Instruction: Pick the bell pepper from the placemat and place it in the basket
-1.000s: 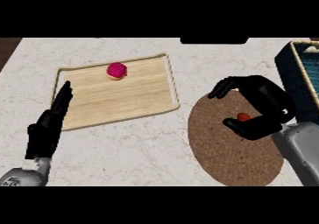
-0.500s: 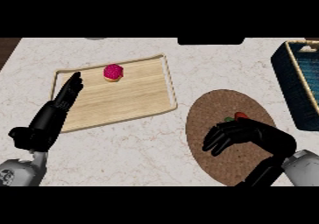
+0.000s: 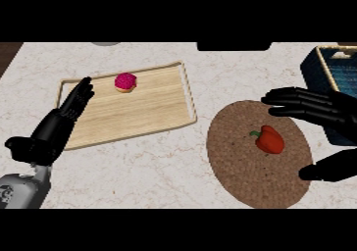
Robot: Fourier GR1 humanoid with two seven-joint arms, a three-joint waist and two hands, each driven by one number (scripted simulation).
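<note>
A red bell pepper [image 3: 269, 139] with a green stem lies on the round brown placemat [image 3: 243, 171], right of the counter's middle. My right hand [image 3: 330, 113] hovers just right of the pepper, fingers spread toward the left above it and thumb low at the mat's right edge; it is open and apart from the pepper. The dark blue basket [image 3: 333, 66] with a woven rim stands at the far right, partly hidden by that hand. My left hand [image 3: 57, 127] rests open at the left, fingers pointing up over the wooden tray's edge.
A light wooden tray [image 3: 138, 110] lies left of the placemat with a pink cupcake [image 3: 125, 81] near its far edge. The counter is pale marble. A dark object [image 3: 233, 46] sits at the back edge.
My right hand has drawn back to the right and spread open, uncovering the pepper, which lies on the placemat. The left hand stays about where it was.
</note>
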